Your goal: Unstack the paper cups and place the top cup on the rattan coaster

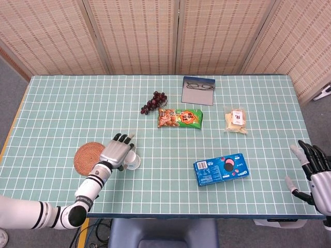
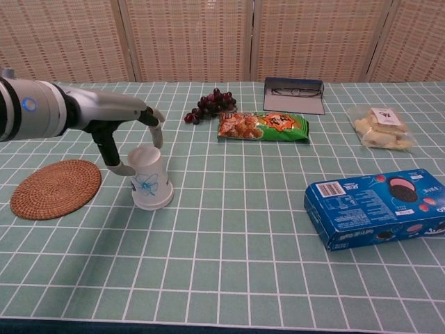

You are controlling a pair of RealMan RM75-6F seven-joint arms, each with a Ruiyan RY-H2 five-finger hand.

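My left hand is draped over the upside-down paper cups, just right of the rattan coaster; can't tell if fingers actually grasp, top hidden in head view. Right hand is partly cut off at frame edge, fingers spread, holding nothing.

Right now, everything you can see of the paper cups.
The paper cups read as a single white paper stack with a blue flower print, standing upside down, wide rim on the table, right of the rattan coaster. The left hand is over the top, fingers at both sides; a firm grip is not clear.
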